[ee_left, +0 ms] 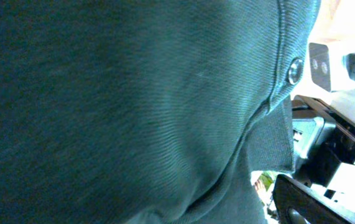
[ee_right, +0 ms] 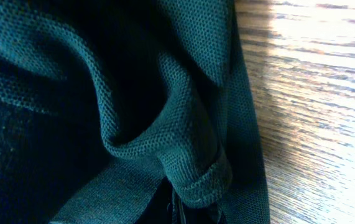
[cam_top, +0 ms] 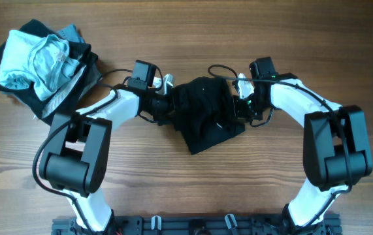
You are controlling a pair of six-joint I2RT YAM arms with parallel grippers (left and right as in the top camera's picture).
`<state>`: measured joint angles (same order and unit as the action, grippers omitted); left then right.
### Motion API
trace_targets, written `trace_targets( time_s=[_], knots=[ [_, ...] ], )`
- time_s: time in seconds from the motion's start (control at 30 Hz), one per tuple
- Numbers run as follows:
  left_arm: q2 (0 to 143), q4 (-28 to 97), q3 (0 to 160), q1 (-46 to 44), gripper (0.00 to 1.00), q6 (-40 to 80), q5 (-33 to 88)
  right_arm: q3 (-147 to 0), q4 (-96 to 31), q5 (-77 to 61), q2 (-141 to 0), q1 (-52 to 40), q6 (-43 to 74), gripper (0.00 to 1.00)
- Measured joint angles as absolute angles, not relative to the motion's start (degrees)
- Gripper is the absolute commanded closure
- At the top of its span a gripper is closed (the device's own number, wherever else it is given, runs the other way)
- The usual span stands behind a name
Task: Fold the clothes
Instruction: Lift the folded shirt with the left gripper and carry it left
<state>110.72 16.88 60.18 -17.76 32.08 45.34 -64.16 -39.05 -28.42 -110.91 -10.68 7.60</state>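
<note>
- Close-up black shirt (ee_left: 133, 112) fabric fills nearly all of the left wrist view; fine ribbed knit, reading dark teal in this light.
- One small round metal button (ee_left: 295, 70) sits on a stitched edge of the fabric, upper right of that view.
- Past the fabric edge, at right in the same view, are grey and black machine parts (ee_left: 339, 124); which arm they belong to is unclear.
- Right wrist view: the same shirt (ee_right: 133, 93) lies in deep folds, and a hemmed edge (ee_right: 205, 180) curls under at the bottom. The wood-grain table (ee_right: 314, 93) shows bare to the right, with the cloth resting on it.
- Overhead: the shirt (cam_top: 202, 114) is a bunched, crumpled heap at the middle of the table (cam_top: 193, 189), between the two arms, with one flatter corner pointing toward the near edge.
- Left claw (cam_top: 166, 104) is pressed against the heap's left side. Its fingers are hidden by cloth, so I cannot tell whether it grips.
- Right claw (cam_top: 242, 108) is at the heap's right side. It is shut.
- A pile of other clothes (cam_top: 39, 62), pale blue-grey over dark, sits at the far left corner, well apart from the shirt.
</note>
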Motion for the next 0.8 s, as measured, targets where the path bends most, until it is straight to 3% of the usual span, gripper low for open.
trace_targets(
  time_s=[0.07,0.17,0.43,0.6,0.8],
  knots=[
    [110.8,15.4,60.2,-19.3,0.04,32.2,44.5,-64.8,-39.6,-29.7,-111.8,-10.3,7.6,0.96],
    [110.8,14.0,60.2,-21.8,0.21,34.0,42.0,-64.9,-39.7,-30.4,-112.0,-10.1,7.6,0.96],
    [111.9,10.3,59.5,-27.2,0.92,36.3,33.2,-65.0,-39.8,-30.9,-112.2,-10.0,7.6,0.96],
    [111.7,13.0,59.9,-26.9,0.96,34.2,33.0,-65.9,-44.7,-30.3,-111.8,-9.4,7.4,0.95],
    [106.4,39.7,67.9,-20.7,0.96,25.6,33.7,-66.8,-48.2,-28.4,-99.8,-4.6,7.2,0.88]
  ],
)
